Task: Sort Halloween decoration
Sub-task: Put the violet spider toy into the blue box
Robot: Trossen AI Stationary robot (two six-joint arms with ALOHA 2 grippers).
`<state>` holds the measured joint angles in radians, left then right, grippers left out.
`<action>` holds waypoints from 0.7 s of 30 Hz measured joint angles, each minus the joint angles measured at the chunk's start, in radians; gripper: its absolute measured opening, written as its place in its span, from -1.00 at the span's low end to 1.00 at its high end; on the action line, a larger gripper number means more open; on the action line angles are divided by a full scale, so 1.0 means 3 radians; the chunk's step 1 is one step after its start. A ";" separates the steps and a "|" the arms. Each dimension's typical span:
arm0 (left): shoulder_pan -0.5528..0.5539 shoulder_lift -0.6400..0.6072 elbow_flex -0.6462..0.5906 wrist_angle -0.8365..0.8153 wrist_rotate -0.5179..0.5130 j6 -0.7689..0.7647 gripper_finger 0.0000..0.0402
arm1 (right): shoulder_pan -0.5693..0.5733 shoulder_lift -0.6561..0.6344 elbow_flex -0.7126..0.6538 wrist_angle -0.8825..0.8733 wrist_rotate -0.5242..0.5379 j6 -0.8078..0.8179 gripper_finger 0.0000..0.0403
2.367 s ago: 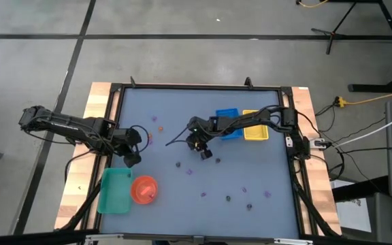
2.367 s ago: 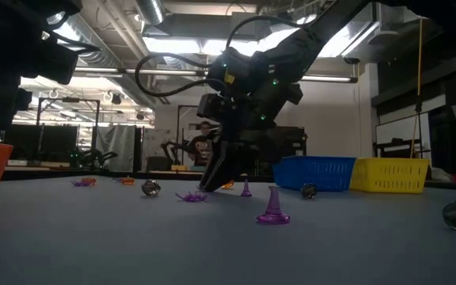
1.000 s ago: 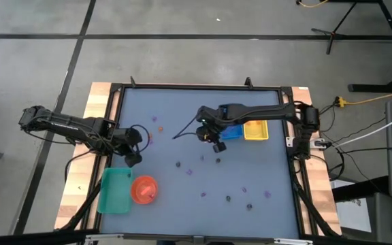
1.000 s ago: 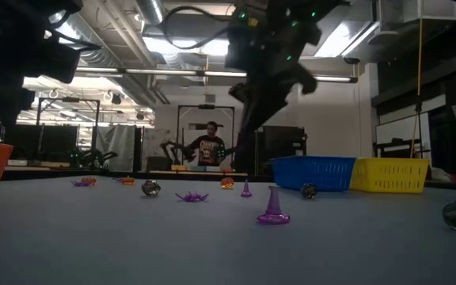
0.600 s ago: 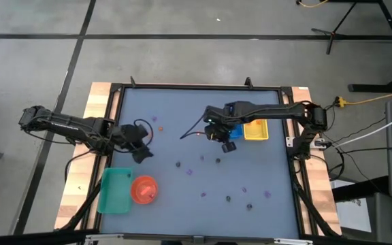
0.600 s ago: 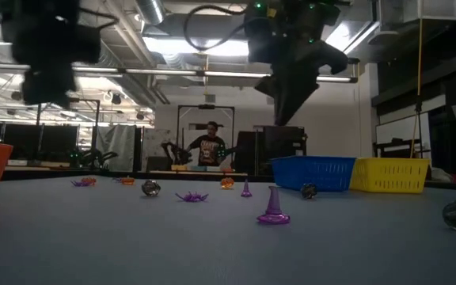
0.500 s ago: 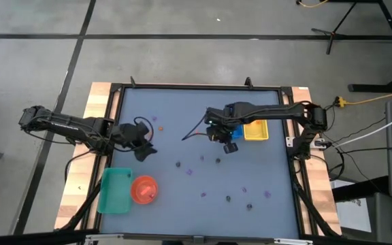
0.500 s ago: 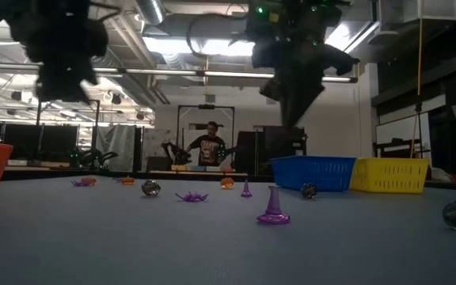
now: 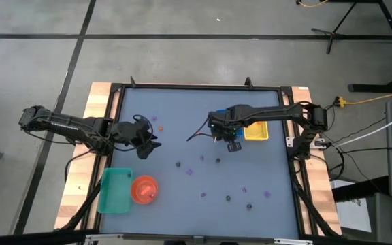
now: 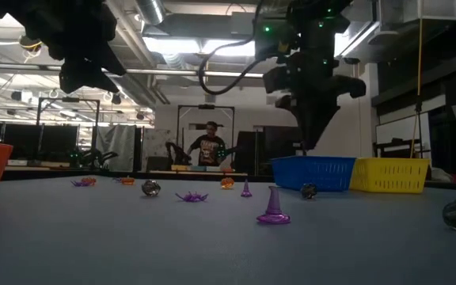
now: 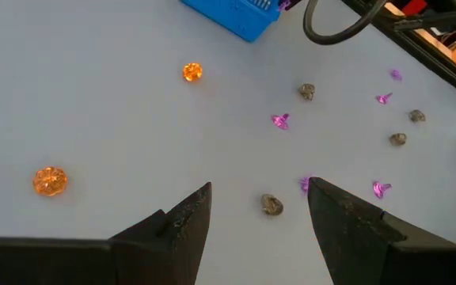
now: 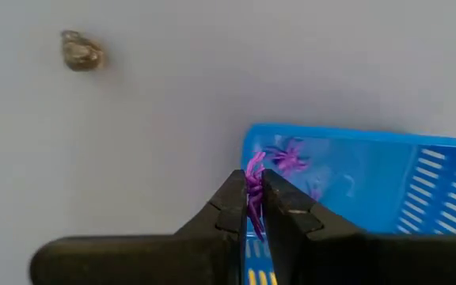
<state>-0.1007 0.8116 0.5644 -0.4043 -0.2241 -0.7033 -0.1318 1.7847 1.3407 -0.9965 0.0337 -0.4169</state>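
My right gripper [image 12: 253,207] is pinched on a purple piece [image 12: 254,176], which sticks up out of the fingertips with its long axis running along the fingers, out toward the blue tray [image 12: 386,190]. I hang at that tray's near edge, above the table. At least one purple piece [image 12: 290,158] already lies inside it, so I judge the sorting begun but far from finished. Loose pieces are scattered over the table: a grey one [image 12: 81,52] near me, two orange ones [image 11: 50,180] and several purple and grey ones [image 11: 280,121] ahead of my left gripper [image 11: 258,207], which hovers with fingers apart over the table's left side. The green tray [image 9: 114,191] looks empty.
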 joint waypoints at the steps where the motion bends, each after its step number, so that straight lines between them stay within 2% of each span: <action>1: 0.0001 0.0000 0.0000 0.0001 0.0000 0.0000 -0.03 | 0.0000 -0.0001 0.0000 0.0005 0.0087 0.0002 -0.84; 7: 0.0000 0.0000 0.0000 -0.0001 -0.0003 0.0001 -0.03 | 0.0000 -0.0001 0.0000 0.0037 0.0696 0.0071 -0.84; 12: 0.0000 0.0000 0.0000 -0.0001 -0.0002 0.0001 -0.03 | -0.0001 -0.0001 0.0000 0.0047 0.0724 0.0268 -0.84; 21: 0.0000 0.0012 0.0000 0.0002 -0.0001 0.0017 -0.03 | 0.0000 -0.0003 0.0000 0.0047 0.0725 0.0256 -0.84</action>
<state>-0.1008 0.8152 0.5644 -0.4038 -0.2245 -0.6982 -0.1318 1.7840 1.3407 -0.9825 0.2512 -0.3401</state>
